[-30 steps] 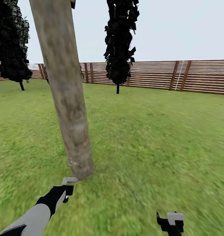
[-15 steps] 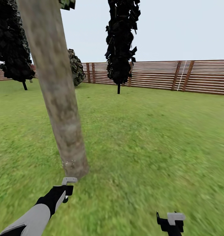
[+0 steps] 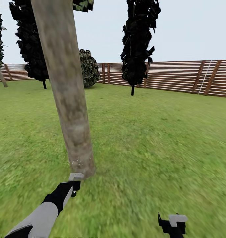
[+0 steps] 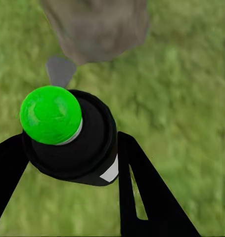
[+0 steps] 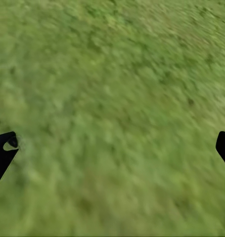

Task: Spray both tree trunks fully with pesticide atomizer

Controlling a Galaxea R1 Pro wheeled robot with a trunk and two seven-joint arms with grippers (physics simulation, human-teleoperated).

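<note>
One tree trunk (image 3: 68, 99), thick, pale and mottled, rises from the grass floor (image 3: 149, 142) just ahead and to the left. My left gripper (image 3: 72, 185) sits right before its base, shut on the pesticide atomizer (image 4: 72, 143). The atomizer is a black bottle with a bright green cap, and its grey nozzle (image 3: 75, 177) almost touches the bark. In the left wrist view the trunk's foot (image 4: 95, 27) stands just beyond the bottle. My right gripper (image 3: 172, 223) hangs low over bare grass, open, with its fingertips (image 5: 3, 148) far apart.
Two near-black cypresses (image 3: 137, 43) (image 3: 30, 43) and a round dark bush (image 3: 89, 67) stand further back. A brown slatted fence (image 3: 179, 77) closes off the lawn. A thin pale stem (image 3: 2, 79) shows at the far left edge. Open grass stretches to the right.
The head camera has turned, so the whole scene slid right. My left gripper with the atomizer has risen slightly, closer to the trunk's base. The right gripper stays put.
</note>
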